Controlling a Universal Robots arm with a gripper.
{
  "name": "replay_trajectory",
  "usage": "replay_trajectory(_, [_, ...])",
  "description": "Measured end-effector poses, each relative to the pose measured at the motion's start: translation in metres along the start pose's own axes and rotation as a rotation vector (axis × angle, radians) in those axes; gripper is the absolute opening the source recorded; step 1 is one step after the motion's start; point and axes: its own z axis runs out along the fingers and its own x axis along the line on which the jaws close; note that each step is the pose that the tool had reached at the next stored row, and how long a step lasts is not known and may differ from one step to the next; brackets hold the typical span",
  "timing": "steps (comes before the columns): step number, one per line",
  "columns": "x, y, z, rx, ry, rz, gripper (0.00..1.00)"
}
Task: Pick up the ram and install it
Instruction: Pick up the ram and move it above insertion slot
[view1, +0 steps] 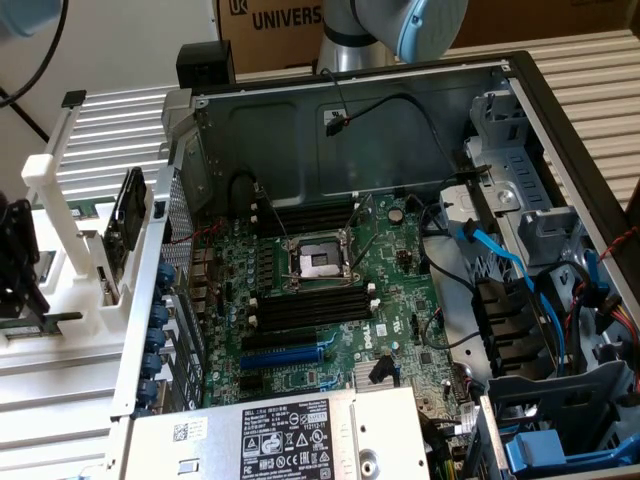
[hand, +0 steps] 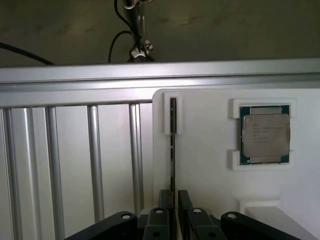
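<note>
The jaws stood open, one on each side of the ram (hand: 172, 150), which sat edge-up in a white holder (hand: 210, 185).

Exterior view: soft, even light from overhead. The white rack (view1: 40, 168) and the slatted table (view1: 110, 130) are close to washed out. The inside of the computer case (view1: 280, 130) is dimmer, with shadow below its walls. Wrist view: a pale glare band runs along the metal rail (hand: 150, 80). The background above the rail is dim and murky.
</note>
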Motion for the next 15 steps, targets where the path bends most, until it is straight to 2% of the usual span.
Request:
replay_trajectory(7, [-0.0023,0.0008,0.0034,0.0015,-0.0002,-0.002,0.21])
replay_trajectory(15, [-0.0020,0.0064,0.0074,0.0023,0.0000,-0.003,0.21])
